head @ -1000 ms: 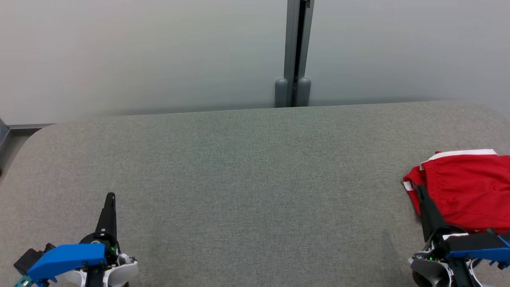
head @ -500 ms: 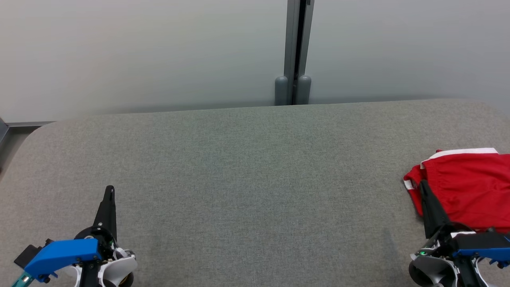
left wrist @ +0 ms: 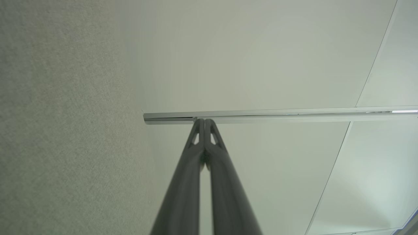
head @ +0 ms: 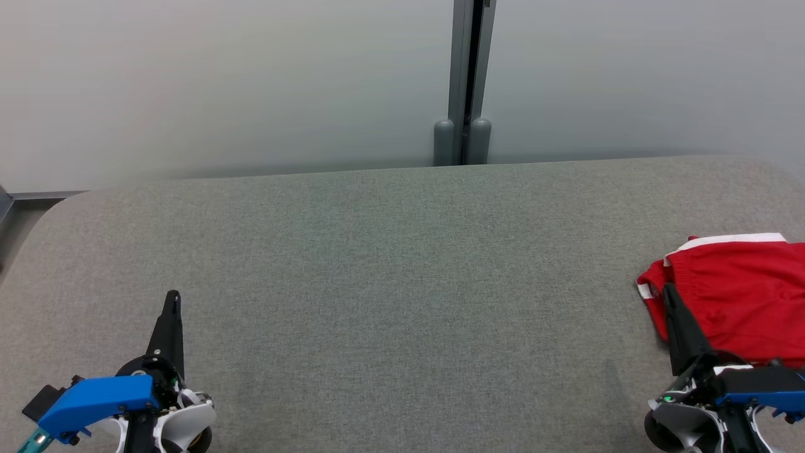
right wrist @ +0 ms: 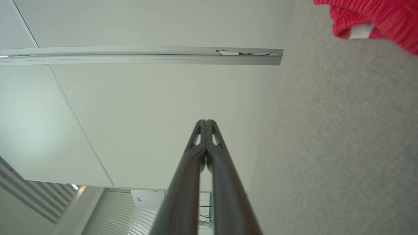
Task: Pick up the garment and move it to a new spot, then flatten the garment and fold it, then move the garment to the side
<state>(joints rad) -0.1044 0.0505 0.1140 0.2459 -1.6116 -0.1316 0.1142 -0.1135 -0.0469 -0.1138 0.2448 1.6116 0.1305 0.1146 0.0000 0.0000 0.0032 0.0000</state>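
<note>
Shorts (head: 736, 302), red with white trim, lie folded at the table's (head: 377, 283) right end; I judge the task nearly done. Left gripper (head: 172, 298) and right gripper (head: 668, 290) sit pinched together, empty.

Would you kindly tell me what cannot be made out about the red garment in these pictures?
Head view: the picture's right edge cuts off the red garment, so its full shape is unknown.
Head view: the right pincer covers part of its left edge; contact cannot be told.
Right wrist view: the top and right edges leave just a corner of it.
</note>
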